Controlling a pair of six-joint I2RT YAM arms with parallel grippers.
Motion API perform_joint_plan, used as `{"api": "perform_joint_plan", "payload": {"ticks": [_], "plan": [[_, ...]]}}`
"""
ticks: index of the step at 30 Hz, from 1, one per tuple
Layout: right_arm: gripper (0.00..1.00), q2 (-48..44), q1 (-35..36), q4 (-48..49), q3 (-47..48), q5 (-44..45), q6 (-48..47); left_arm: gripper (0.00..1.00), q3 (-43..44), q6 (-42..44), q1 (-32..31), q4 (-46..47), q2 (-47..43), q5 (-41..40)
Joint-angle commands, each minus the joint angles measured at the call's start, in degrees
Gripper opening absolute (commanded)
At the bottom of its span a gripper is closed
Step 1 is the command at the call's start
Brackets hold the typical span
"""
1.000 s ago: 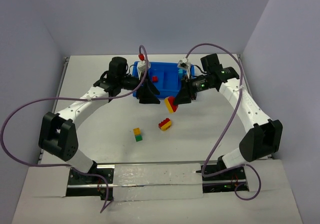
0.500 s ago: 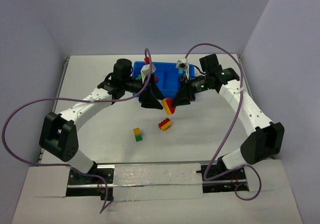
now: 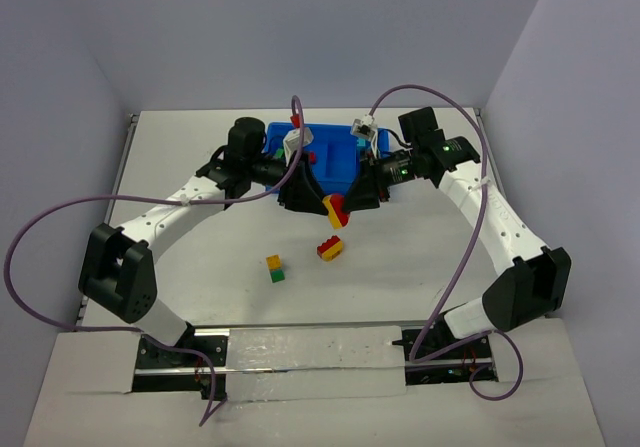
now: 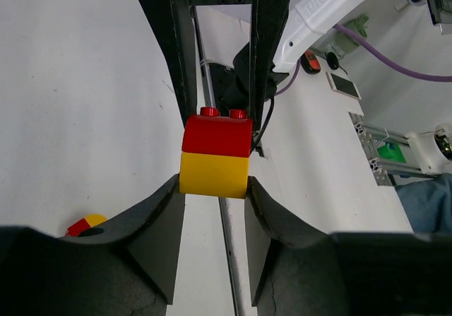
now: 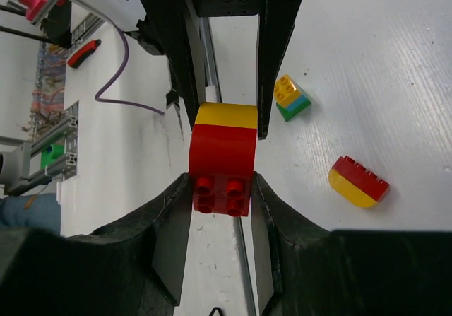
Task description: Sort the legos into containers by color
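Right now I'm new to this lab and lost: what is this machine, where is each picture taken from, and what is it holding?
Two robot arms are bolted to a table. One picture looks down from above; the other two come from cameras on each wrist. The left pincer and right pincer both clamp one red-and-yellow brick pair between them, near the blue tray, which holds a red brick. On the table lie a second red-and-yellow pair and a yellow-blue-green stack.
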Motion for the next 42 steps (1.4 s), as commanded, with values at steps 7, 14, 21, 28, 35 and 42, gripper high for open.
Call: {"api": "perform_joint_plan", "payload": {"ticks": [7,14,21,28,35,42], "plan": [[0.02,-2.53,1.03,3.08,0.37,0.1,1.71,0.67,0.97,-3.16,-0.6,5.26,-0.94,2.56],[0.02,-2.53,1.05,3.07,0.37,0.03,1.63,0.55,1.0,-1.39,-0.97,3.5,-0.83,1.59],[0.24,-2.33,1.21,4.15,0.0,1.05,3.32,0.24,1.26,-0.98,-1.3,3.23,-0.59,1.59],[0.97,-1.38,1.44,4.95,-0.38,2.68,5.25,0.03,1.91,-0.79,-1.23,2.4,-0.34,0.87],[0.73,-0.35,1.89,4.61,-0.17,3.48,5.2,0.0,2.2,-0.52,-1.37,1.76,-0.43,-0.26],[0.56,0.37,3.15,2.88,0.42,3.66,3.59,0.0,2.38,-0.53,-1.34,1.35,-0.1,-1.44]]}}
